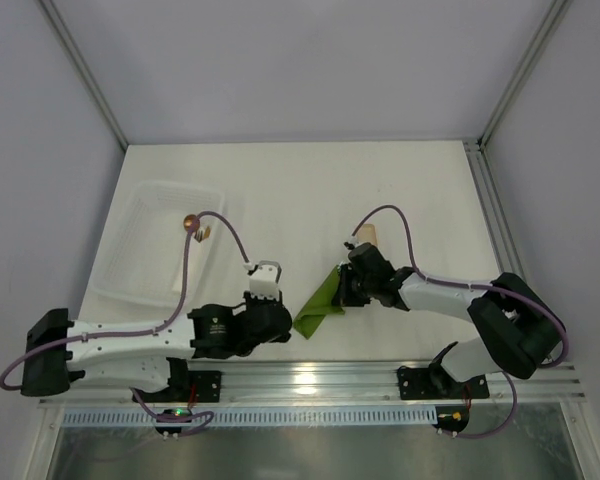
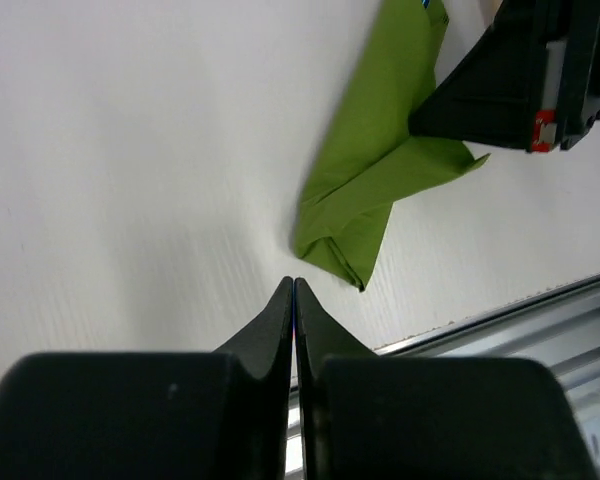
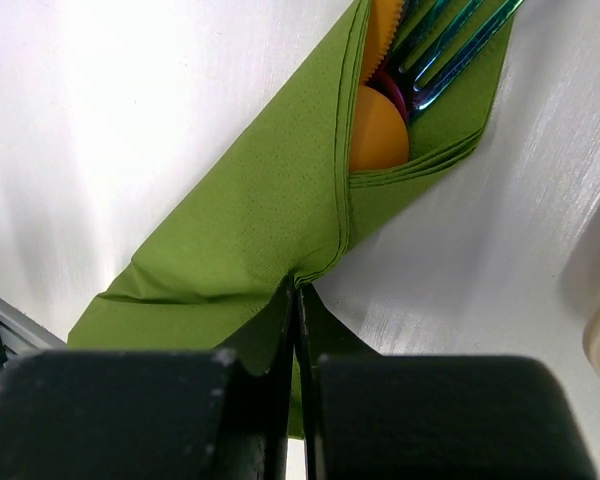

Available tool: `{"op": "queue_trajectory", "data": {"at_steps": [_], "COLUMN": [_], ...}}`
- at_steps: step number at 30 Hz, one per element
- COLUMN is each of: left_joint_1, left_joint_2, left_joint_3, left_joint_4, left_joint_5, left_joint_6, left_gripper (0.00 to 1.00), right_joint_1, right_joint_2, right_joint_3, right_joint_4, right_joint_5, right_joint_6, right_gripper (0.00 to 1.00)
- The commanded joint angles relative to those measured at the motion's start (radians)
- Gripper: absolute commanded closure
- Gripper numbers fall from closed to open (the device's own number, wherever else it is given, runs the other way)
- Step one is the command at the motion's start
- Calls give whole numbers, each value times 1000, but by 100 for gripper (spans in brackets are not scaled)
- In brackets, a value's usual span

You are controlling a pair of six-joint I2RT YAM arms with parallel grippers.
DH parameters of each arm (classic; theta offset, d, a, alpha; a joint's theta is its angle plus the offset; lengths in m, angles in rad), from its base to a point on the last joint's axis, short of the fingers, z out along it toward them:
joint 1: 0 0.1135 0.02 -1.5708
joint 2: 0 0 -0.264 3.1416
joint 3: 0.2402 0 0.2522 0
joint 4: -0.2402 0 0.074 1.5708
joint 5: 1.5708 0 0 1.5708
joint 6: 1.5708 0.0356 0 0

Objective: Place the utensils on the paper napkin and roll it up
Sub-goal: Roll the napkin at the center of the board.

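Note:
The olive-green paper napkin (image 1: 318, 306) lies folded into a long wrap on the white table. In the right wrist view the paper napkin (image 3: 240, 225) is folded over the utensils: an orange one (image 3: 378, 125) and an iridescent green-purple fork (image 3: 445, 45) stick out of its far end. My right gripper (image 3: 297, 290) is shut on the napkin's folded edge near the middle, with green paper showing between its jaws. My left gripper (image 2: 295, 283) is shut and holds nothing, its tips just short of the napkin's (image 2: 375, 175) near corner. The right gripper (image 2: 430, 120) shows there on the napkin.
A clear plastic tray (image 1: 150, 240) sits at the left of the table. A tan object (image 1: 367, 235) lies just beyond the right gripper. The metal rail (image 1: 310, 380) runs along the near edge, close to the napkin's lower corner.

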Motion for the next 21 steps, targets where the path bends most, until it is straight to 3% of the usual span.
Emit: {"op": "queue_trajectory", "data": {"at_steps": [1,2,4,8,9,12,19,21], "left_joint_1": [131,160,225,312,330,392,420,421], "left_joint_2": [-70,-78,-86,-61,-64,-40,86,126], "left_joint_3": [-46,-80,-103,-140,-185,-250,-316,-359], "left_joint_4": [171,272,364,518,632,778,978,1107], "left_joint_5": [131,224,269,403,476,548,616,627], "left_joint_6": [206,238,344,419,421,404,324,305], "left_gripper": [100,100,100,100,100,100,100,100], "right_joint_1": [-2,-2,-2,-2,-4,-2,-4,-2], "right_joint_2": [17,17,16,25,25,25,4,0], "right_joint_3": [24,26,27,33,33,35,32,32], "right_joint_4": [-8,-10,-8,-5,-4,4,9,12], "right_joint_5": [41,43,49,41,40,29,14,7], "right_joint_6": [-40,-48,-53,-63,-66,-68,-68,-67], "right_gripper": [97,96,97,97,97,96,96,97]}}
